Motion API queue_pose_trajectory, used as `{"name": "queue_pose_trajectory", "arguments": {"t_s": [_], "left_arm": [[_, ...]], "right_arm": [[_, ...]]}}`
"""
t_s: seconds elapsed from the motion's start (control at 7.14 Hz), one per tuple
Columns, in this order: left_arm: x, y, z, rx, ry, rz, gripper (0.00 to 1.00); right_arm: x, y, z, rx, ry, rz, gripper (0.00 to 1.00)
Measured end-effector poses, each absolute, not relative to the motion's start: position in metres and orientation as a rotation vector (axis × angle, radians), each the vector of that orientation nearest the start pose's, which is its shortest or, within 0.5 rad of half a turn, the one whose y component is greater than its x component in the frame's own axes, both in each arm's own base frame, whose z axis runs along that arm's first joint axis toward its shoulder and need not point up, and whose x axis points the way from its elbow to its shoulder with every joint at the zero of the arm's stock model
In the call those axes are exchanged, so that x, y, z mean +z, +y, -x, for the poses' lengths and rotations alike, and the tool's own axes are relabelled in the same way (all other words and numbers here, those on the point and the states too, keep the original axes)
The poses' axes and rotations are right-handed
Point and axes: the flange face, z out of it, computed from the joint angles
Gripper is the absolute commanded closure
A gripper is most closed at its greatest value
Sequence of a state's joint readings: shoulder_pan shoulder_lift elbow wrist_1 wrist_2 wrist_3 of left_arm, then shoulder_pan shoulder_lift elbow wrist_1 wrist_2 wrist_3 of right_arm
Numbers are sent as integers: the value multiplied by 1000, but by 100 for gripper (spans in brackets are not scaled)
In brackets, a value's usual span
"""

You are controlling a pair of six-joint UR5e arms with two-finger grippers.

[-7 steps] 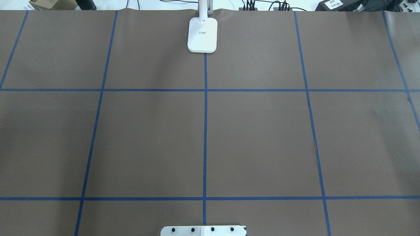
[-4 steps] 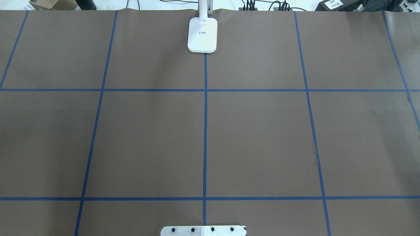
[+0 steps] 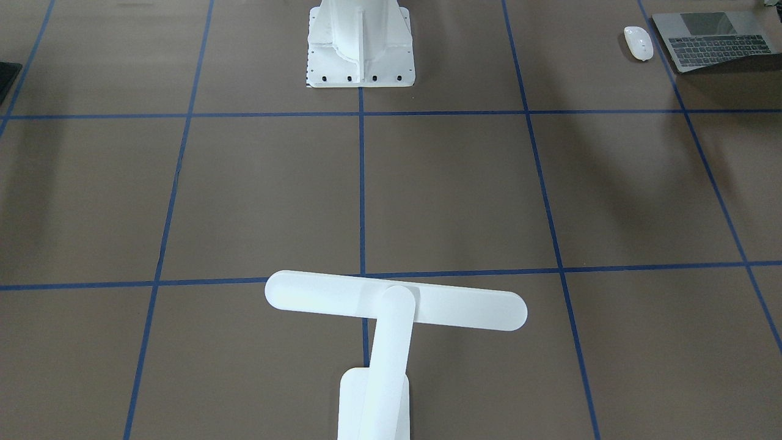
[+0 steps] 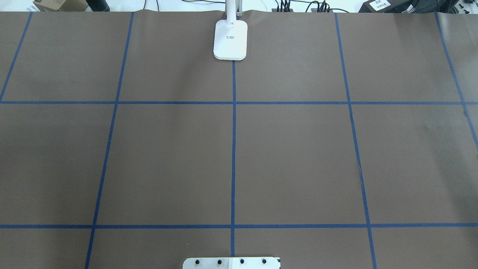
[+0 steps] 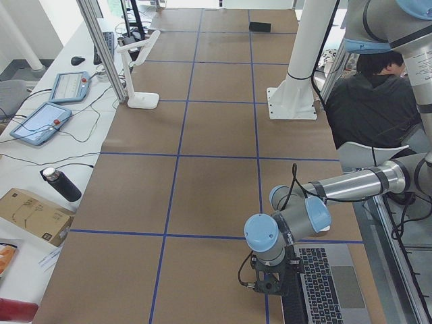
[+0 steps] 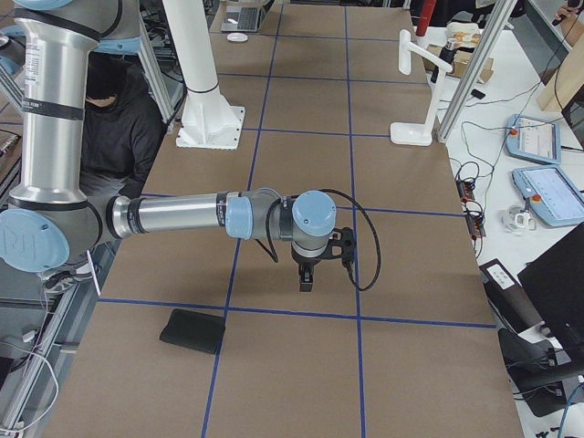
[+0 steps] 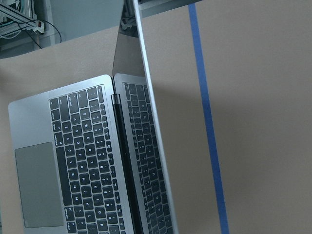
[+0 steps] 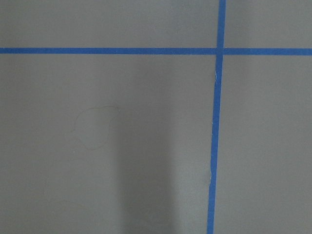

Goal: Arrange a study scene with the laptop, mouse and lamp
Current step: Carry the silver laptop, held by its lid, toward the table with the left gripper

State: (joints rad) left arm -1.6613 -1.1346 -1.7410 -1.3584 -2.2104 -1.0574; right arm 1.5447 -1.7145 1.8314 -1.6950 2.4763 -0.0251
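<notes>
The laptop (image 3: 715,40) lies open on the table's corner at the robot's left, and the left wrist view looks down on its keyboard (image 7: 83,161) and raised lid. The white mouse (image 3: 638,43) rests just beside it. The white T-shaped lamp (image 3: 396,300) stands at the far middle edge, its base (image 4: 230,39) on the centre tape line. My left gripper (image 5: 268,287) hangs low by the laptop's (image 5: 324,283) lid side. My right gripper (image 6: 307,281) points down over bare table near the black pad. Only the side views show either gripper, so I cannot tell open from shut.
A flat black square pad (image 6: 193,330) lies near the table's right end. The white bolted pedestal (image 3: 360,43) stands at the robot's edge. A person (image 5: 368,101) sits behind the robot. Tablets, a bottle and cables lie on the bench beyond the table's far edge.
</notes>
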Motion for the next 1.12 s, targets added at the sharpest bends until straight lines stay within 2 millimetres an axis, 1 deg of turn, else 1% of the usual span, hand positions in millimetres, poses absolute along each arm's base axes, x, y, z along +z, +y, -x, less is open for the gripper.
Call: {"name": "queue_pose_trajectory", "arguments": {"t_s": [0.14,0.28,0.56,0.7,0.98,1.12], "left_arm": [[775,-244,96,-1241,360,760,23],[781,-245,96,-1244,356,769,50],[784,-243,97,-1251,351,779,97],[782,-243,97,-1253,352,781,100],[779,-238,102,-1274,363,781,100],[771,-237,107,-1297,368,787,100]], "right_arm": [[599,-429,-44,-44,-909,7,0],[598,-430,-43,-42,-912,7,0],[596,-430,-43,-40,-917,5,0],[594,-430,-43,-42,-918,1,0],[591,-430,-43,-46,-920,-5,0],[587,-430,-43,-48,-921,-11,0]]}}
